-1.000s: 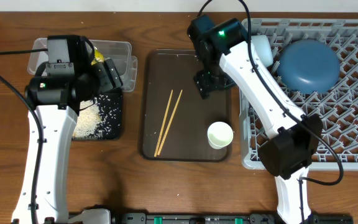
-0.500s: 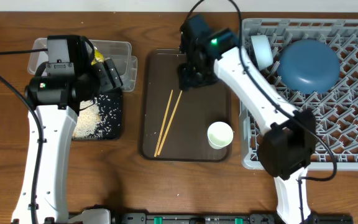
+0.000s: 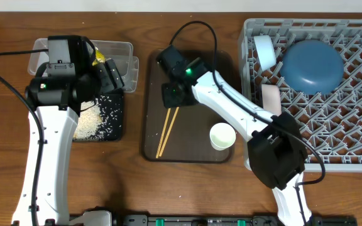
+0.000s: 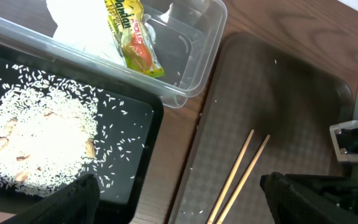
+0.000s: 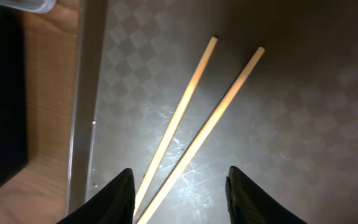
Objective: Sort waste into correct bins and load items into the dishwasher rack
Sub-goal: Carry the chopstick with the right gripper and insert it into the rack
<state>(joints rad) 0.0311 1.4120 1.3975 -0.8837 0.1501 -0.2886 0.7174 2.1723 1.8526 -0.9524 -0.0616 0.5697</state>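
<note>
From above, the right end effector is hanging over the far ends of the chopsticks. They are lying on the brown tray in the middle of the worktop. The cup is standing on the near right part of that tray. On the right, the plate and the white bowl are sitting in the far part of the rack. On the left, the tub is sitting just beyond the black tray.

From the left wrist, the left end effector is holding nothing, and its fingers are standing wide apart. The napkin and the wrapper are lying in the tub. The rice is lying in a heap in the black tray.

From the right wrist, the right fingers are standing apart too, and the chopsticks are running between them.
</note>
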